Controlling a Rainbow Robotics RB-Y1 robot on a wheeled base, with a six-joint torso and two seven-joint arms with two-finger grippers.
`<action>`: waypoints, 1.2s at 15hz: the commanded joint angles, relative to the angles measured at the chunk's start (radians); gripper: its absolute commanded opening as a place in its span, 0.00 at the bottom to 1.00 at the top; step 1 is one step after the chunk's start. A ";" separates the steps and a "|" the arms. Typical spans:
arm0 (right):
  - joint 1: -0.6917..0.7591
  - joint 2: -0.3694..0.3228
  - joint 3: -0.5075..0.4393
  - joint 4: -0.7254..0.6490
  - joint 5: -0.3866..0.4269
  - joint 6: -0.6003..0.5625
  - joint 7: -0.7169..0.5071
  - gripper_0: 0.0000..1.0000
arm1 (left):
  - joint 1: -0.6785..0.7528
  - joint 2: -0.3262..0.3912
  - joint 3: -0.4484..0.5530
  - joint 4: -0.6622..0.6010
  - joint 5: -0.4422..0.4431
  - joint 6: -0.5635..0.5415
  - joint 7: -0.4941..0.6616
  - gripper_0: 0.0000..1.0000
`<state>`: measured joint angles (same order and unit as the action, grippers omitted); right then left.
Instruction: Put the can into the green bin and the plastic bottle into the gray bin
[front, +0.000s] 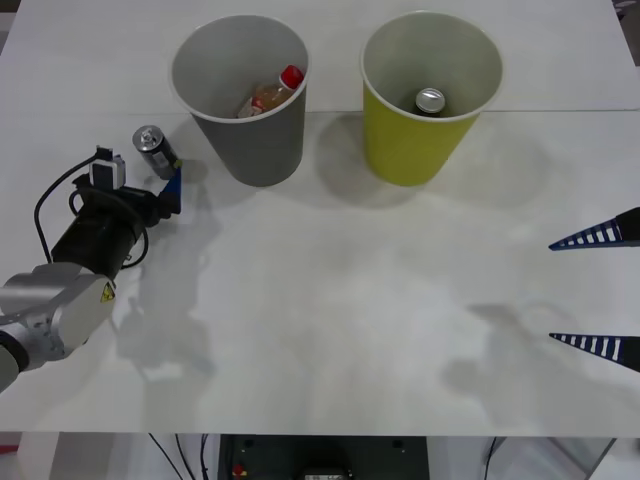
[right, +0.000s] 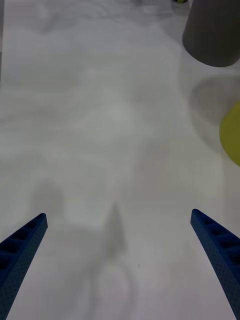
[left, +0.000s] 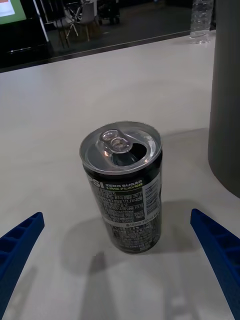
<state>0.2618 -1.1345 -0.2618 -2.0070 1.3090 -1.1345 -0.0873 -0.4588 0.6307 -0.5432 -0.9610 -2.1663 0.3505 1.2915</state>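
The left gripper (front: 172, 190) sat just short of the can (front: 155, 151) with fingers spread wide and nothing held — a slim, smooth metal cylinder standing upright beside the gray bin (front: 250, 135), likely to tip or skid on the slick white table (front: 350, 300) if a finger clipped it. The bottle (front: 270, 95) (clear plastic, red cap) lay inside that tapered bin; another can (front: 430, 101) was in the green bin (front: 415, 140). The right gripper (front: 600, 290) waited open at the table's right edge.
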 joint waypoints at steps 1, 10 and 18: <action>0.000 0.000 0.000 0.000 0.000 0.000 0.000 1.00 | -0.054 -0.031 0.000 0.074 0.002 -0.001 0.002 1.00; 0.000 0.000 0.000 0.000 0.000 0.000 0.000 1.00 | -0.109 -0.071 0.000 0.116 0.022 -0.028 0.002 1.00; 0.000 0.000 0.000 0.000 0.000 0.000 0.000 1.00 | -0.109 -0.071 0.000 0.116 0.022 -0.028 -0.006 0.00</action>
<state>0.2618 -1.1345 -0.2618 -2.0070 1.3090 -1.1345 -0.0873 -0.5679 0.5605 -0.5431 -0.8450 -2.1434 0.3229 1.2866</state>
